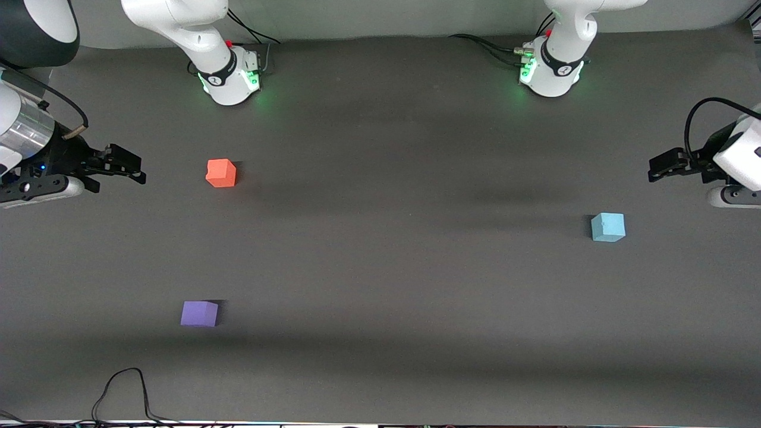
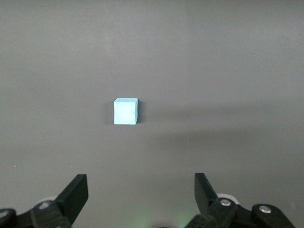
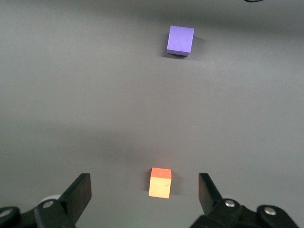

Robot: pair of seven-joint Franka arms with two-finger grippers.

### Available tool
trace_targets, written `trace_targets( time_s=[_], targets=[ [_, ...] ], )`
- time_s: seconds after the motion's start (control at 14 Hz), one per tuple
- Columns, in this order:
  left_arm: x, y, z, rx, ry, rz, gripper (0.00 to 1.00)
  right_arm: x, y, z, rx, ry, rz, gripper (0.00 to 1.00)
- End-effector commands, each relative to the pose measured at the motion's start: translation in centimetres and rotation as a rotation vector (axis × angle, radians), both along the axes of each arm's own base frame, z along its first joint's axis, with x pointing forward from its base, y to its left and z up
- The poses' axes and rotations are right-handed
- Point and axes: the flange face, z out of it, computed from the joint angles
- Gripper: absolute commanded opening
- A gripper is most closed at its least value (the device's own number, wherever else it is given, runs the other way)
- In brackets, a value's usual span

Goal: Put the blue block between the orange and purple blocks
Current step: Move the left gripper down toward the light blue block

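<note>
Plainly, blue block [image 1: 607,227], matte sky-blue cube

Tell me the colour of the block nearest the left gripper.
Light sky-blue; the blue block shows best in the left wrist view.

No readable text, labels, brands or numbers on anything in view

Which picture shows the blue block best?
The left wrist view: the blue block sits alone in the middle, big and unblocked, ahead of the open left tool. The front view shows it smaller, toward the left arm's end of the table. The right wrist view doesn't show it.
</note>
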Motion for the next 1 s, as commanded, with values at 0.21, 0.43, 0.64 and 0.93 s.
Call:
trace_targets(
  time_s=[0.21,0.43,0.64,0.93],
  targets=[
    [-0.2,-0.5,0.3,-0.005,0.006,0.009,1.00,-0.3,0.3,0.6,0.005,0.004,-0.015,1.00],
    [-0.5,0.6,0.1,0.006,0.020,0.002,1.00,-0.3,0.3,0.6,0.005,0.004,-0.013,1.00],
    [-2.3,4.7,-0.4,0.000,0.015,-0.054,1.00,-0.2,0.3,0.7,0.005,0.001,-0.016,1.00],
    [-5.8,8.5,-1.2,-0.010,-0.010,-0.128,1.00,-0.1,0.2,0.6,0.005,0.003,-0.016,1.00]
  ],
)
